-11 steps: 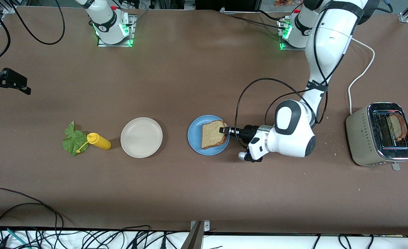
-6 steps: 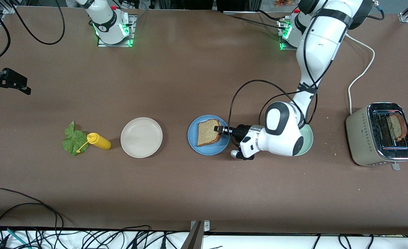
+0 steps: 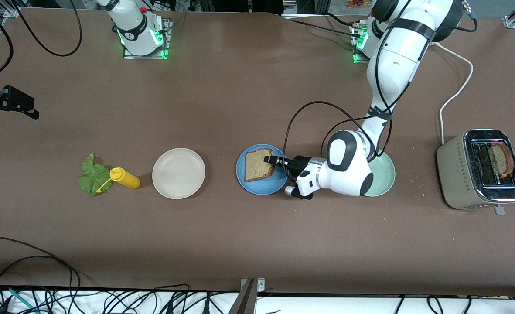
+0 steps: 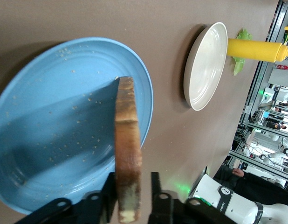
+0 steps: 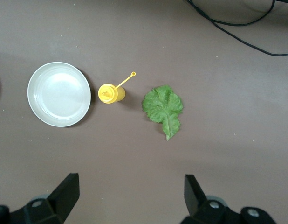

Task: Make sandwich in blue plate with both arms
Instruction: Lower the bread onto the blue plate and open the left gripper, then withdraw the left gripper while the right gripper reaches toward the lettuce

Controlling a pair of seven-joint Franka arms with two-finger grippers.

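Over blue plate (image 3: 257, 185) — bread slice (image 3: 257, 165) in left hand (image 3: 269, 160).

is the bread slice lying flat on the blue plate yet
No. The left gripper holds the bread slice by its edge above the blue plate; the left wrist view shows it still tilted, its far edge touching the plate.

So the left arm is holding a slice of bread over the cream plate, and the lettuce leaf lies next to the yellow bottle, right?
Not quite: the left gripper holds the bread slice over the blue plate, as the left wrist view shows. The cream plate sits apart. The lettuce leaf does lie beside the yellow bottle.
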